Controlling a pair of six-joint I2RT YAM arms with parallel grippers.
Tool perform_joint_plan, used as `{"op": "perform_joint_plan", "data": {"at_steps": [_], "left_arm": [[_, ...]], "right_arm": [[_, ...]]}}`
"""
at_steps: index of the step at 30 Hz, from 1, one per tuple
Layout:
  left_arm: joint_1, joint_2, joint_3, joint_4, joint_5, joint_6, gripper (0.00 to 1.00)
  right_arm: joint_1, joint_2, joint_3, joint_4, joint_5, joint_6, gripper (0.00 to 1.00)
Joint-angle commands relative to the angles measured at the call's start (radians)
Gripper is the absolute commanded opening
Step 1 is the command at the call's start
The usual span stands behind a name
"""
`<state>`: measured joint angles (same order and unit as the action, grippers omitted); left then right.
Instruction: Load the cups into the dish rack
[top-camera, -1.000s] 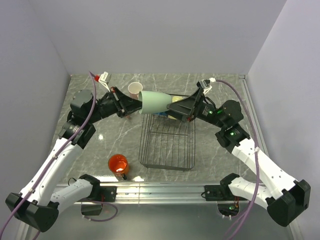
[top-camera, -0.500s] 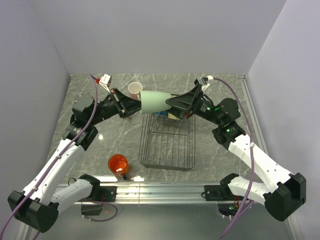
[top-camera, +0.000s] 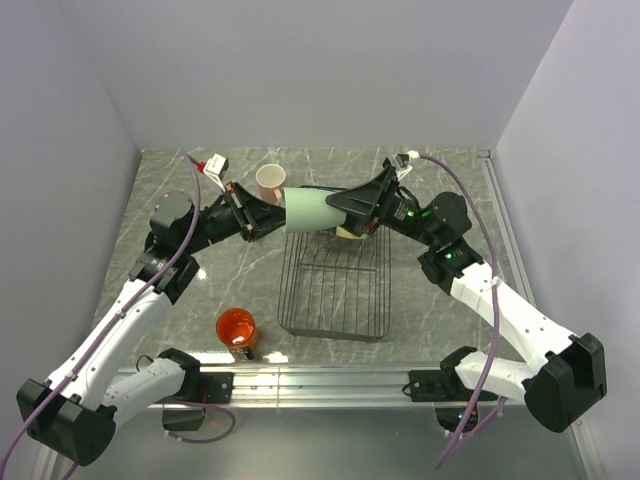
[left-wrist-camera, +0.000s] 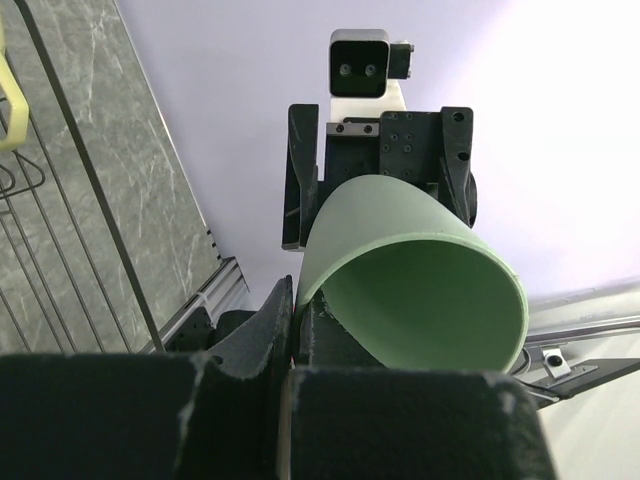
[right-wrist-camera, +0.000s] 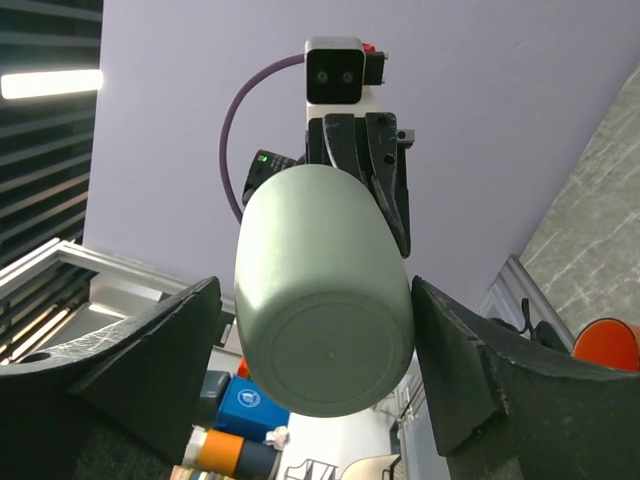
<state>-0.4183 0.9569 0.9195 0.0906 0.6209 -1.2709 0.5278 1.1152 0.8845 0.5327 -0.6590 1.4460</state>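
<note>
A mint green cup hangs on its side above the far end of the dish rack. My left gripper is shut on its rim, one finger inside and one outside. My right gripper is open, and its fingers straddle the cup's base with a small gap on one side. A pale yellow cup lies in the rack's far end. A pink cup stands behind the rack, and an orange cup sits at the front left.
The rack's near half holds only bare wires. Grey walls close the table on three sides. The arms' mounting rail runs along the near edge.
My right gripper has slid left over the mint cup's base and its jaws have narrowed. The left arm has barely moved and kept hold of the cup.
</note>
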Motion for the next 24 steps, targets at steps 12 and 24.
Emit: {"op": "perform_joint_plan", "data": {"at_steps": [12,24], "left_arm": [[-0.004,0.0,0.01,-0.087,-0.053,0.073,0.07],[-0.004,0.002,0.033,-0.374,-0.144,0.214,0.62]], "right_arm": [[-0.002,-0.022,0.068,0.03,-0.013,-0.013,0.32],[-0.074,-0.101,0.114,-0.242,-0.025,-0.189,0.0]]}}
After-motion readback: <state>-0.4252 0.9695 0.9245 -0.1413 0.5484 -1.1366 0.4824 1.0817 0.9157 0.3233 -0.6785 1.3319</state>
